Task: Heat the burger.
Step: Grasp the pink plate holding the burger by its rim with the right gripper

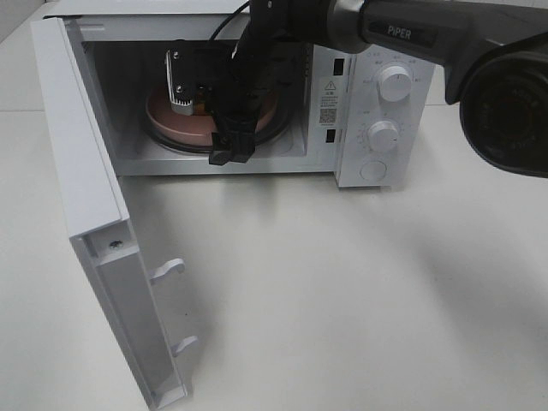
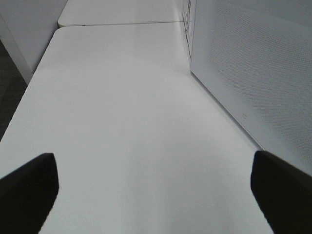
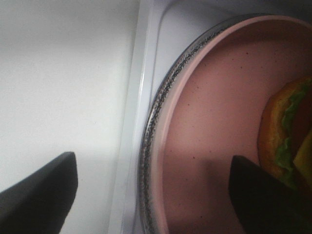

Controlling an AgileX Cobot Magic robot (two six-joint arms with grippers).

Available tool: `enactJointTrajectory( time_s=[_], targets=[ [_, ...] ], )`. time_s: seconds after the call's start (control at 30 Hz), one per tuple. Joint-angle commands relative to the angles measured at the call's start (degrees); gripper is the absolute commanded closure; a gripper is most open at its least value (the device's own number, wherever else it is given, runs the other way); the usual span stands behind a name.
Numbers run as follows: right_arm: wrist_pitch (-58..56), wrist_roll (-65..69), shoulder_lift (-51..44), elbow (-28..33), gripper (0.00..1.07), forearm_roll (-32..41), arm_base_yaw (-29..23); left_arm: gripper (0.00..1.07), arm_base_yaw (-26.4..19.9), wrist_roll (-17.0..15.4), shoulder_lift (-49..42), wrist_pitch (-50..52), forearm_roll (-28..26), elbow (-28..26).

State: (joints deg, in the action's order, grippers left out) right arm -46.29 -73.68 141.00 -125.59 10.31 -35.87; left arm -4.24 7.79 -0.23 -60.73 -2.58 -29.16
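Loading looks done: the burger (image 3: pixel 287 131) sits on the pink plate (image 3: pixel 209 122) inside the microwave (image 1: pixel 368 111), just beyond one fingertip of the right gripper (image 3: pixel 156 195), whose jaws are spread wide and empty. Next, I'd say: back that arm straight out clear of the plate rim, then shut the door (image 1: pixel 94 214). The left gripper (image 2: pixel 156 190) is also wide and empty, with the microwave wall to one side.

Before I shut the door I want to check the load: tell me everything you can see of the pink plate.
The pink plate is round, matte and faintly speckled, with a low raised rim. It lies flat on the glass turntable inside the open microwave, its rim just within the glass edge. The burger sits on it. The right gripper hangs open above its near edge; contact cannot be told.
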Motion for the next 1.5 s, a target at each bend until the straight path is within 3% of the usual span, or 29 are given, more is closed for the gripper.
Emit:
enactJointTrajectory(
  time_s=[0.03,1.23,1.5],
  targets=[
    [0.9,0.3,1.0,-0.1,0.31,0.2,0.5,0.02,-0.2,-0.3,-1.0,0.7,-0.2,0.2],
    [2.6,0.6,5.2,-0.1,0.31,0.7,2.5,0.02,-0.2,-0.3,-1.0,0.7,-0.2,0.2],
    [0.0,0.6,5.2,-0.1,0.40,0.5,2.5,0.02,-0.2,-0.3,-1.0,0.7,-0.2,0.2]
  ],
)
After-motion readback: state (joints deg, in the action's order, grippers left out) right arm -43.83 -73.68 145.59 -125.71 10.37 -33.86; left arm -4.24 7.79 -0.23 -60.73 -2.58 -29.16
